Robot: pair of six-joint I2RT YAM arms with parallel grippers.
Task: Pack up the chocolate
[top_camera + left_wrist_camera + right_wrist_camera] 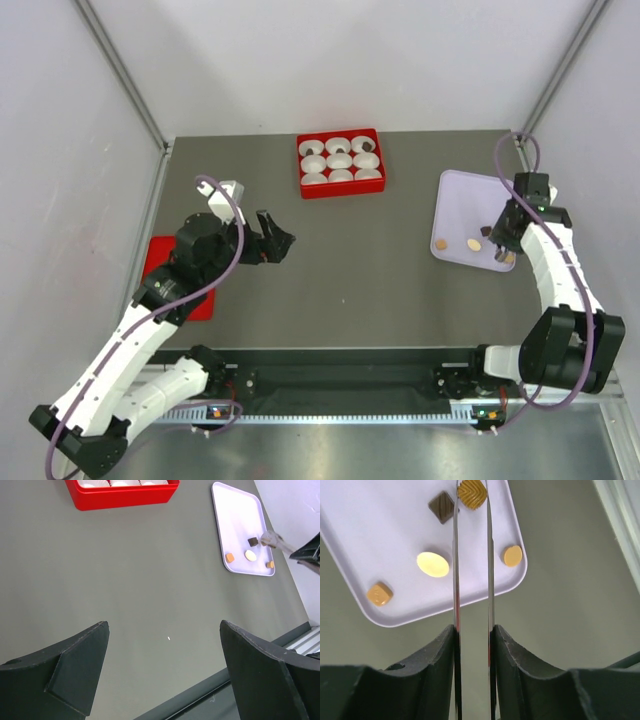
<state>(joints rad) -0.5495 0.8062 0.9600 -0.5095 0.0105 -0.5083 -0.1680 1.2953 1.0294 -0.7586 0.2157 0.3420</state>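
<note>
Several chocolate pieces lie on a lavender tray (380,530): a dark brown diamond (443,507), a pale oval (433,564), a tan round one (512,555) and a tan square one (380,593). My right gripper (473,630) is shut on metal tweezers (456,580). The tweezers' tips flank a ridged tan chocolate (472,494) over the tray; I cannot tell whether it is lifted. From above, the right gripper (503,235) hangs over the tray (460,190). My left gripper (165,645) stands wide open over bare table, holding nothing.
A red box (340,192) with white paper cups (340,159) sits at the back middle; one cup at its right holds something dark. A red flat piece (160,255) lies at the left edge under the left arm. The left gripper (275,240) is mid-left.
</note>
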